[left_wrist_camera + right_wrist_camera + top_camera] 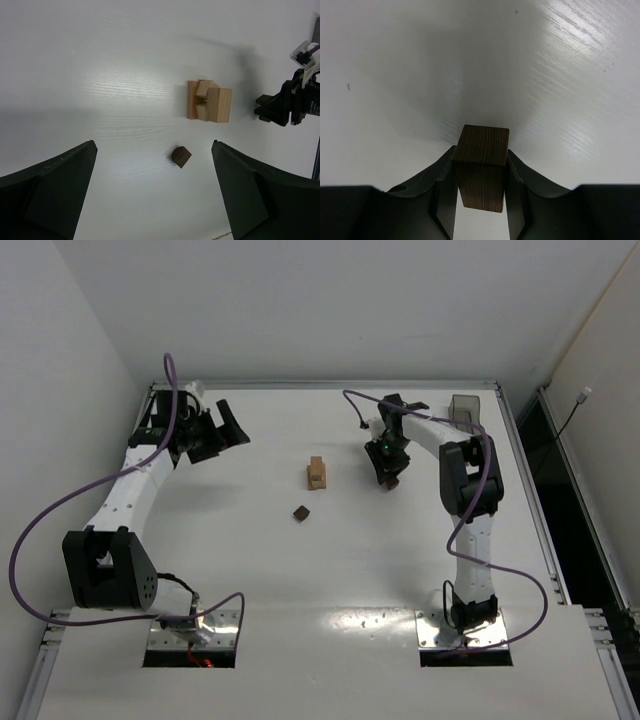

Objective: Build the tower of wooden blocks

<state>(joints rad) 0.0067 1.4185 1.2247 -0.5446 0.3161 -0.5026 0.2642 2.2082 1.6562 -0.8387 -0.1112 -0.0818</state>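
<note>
The wood block tower [317,474], a short tan stack, stands mid-table. Right of it, the right gripper [390,478] is clamped on a dark brown block [482,170]. A loose dark block [301,512] lies just nearside of the tower. Well left of it, the left gripper [230,430] is spread apart. An off-centre placement could topple the narrow stack. Count: 1 tower, 2 dark blocks, 2 grippers

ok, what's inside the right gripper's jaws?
A dark brown block, clamped between the right gripper's fingers. Two of its faces show. Its side faces are covered by the fingers, and the patch of table directly beneath it is hidden.
</note>
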